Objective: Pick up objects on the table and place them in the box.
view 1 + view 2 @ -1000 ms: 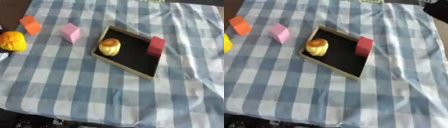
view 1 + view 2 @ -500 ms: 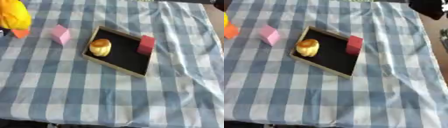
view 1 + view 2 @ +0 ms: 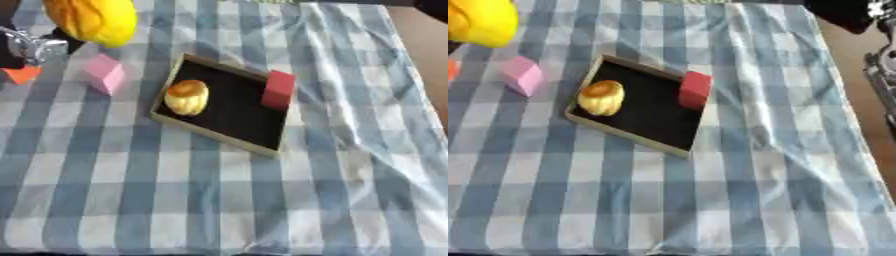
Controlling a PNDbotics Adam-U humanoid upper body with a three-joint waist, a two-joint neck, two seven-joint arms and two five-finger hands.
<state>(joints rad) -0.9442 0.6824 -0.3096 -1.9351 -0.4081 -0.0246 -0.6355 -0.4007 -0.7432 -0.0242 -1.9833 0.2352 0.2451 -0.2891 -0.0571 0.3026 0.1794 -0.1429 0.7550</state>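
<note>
Across the whole view spreads a table (image 3: 219, 200) covered by a blue and white checked cloth (image 3: 350, 150), which lies rumpled along its right side. Near the middle, a little to the left and toward the far half, sits a shallow box (image 3: 229, 107) with a dark floor and pale wooden walls, turned askew to the table edges. Inside it, at its left end, lies a round yellow-brown bun-like thing (image 3: 186, 97), and a red block (image 3: 278, 89) stands at the box's far right wall, though whether it is inside or leaning on the rim cannot be told. At the far left, up above the cloth, a big yellow object (image 3: 93, 19) with an orange tint on its left side fills the corner. Just below and left of it shows a black and silver part of the robot's left hand (image 3: 26, 47); the yellow object is held in it, though the fingers are hidden or blurred. A pink block (image 3: 104, 73) rests on the cloth just left of the box, apart from its wall. Farther left, at the edge, lies a small orange block (image 3: 21, 74). At the far right corner a dark shape (image 3: 846, 12) shows, too unclear to name.
</note>
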